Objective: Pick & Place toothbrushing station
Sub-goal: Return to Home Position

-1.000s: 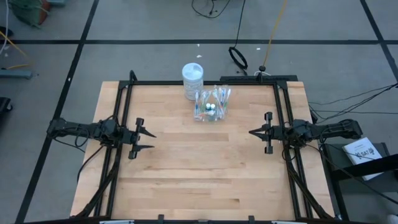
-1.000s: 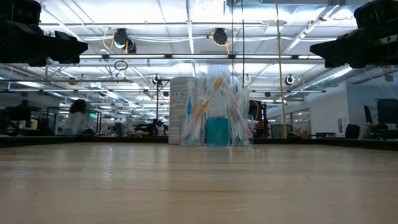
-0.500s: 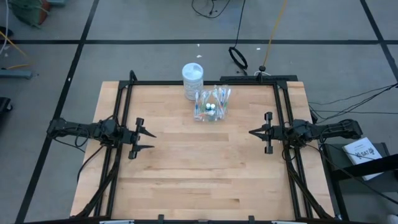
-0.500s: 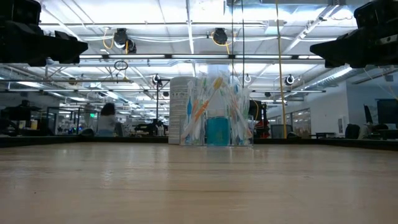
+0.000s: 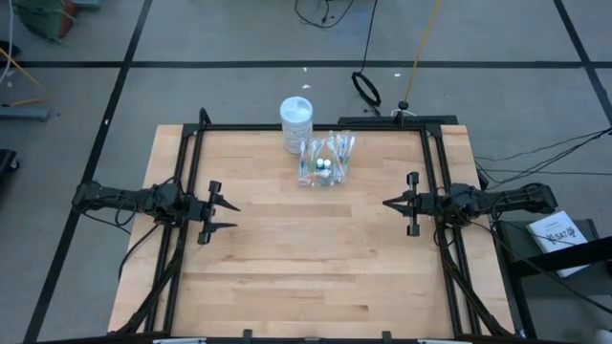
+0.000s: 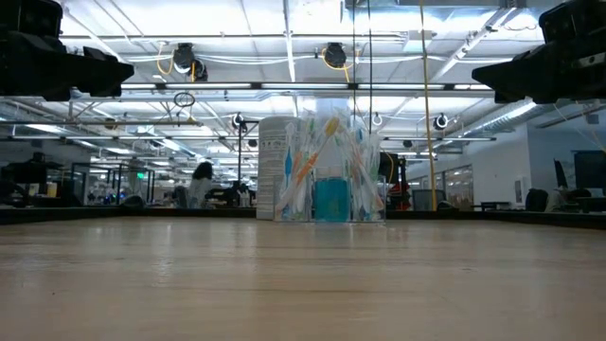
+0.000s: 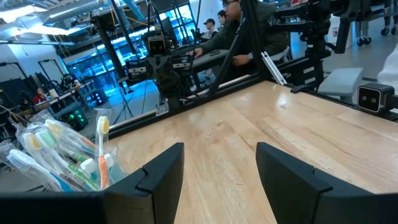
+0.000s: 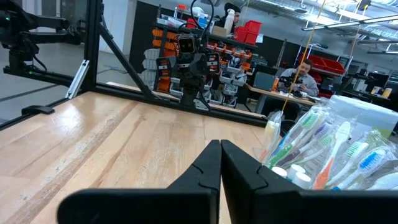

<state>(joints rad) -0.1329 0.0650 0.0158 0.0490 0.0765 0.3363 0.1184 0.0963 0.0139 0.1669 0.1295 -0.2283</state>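
We see the toothbrushing station (image 5: 325,162) standing upright toward twelve o'clock on the wooden surface (image 5: 306,277). Toothbrushes (image 6: 305,166) lean inside it, and a blue bottle (image 6: 331,199) stands among them. A white jar (image 5: 295,122) stands just beside the station, at its eleven o'clock. The left gripper (image 5: 228,214) hovers at nine o'clock, well apart from the station, its jaws released and empty. The right gripper (image 5: 389,204) hovers at three o'clock, its jaws clenched together on nothing.
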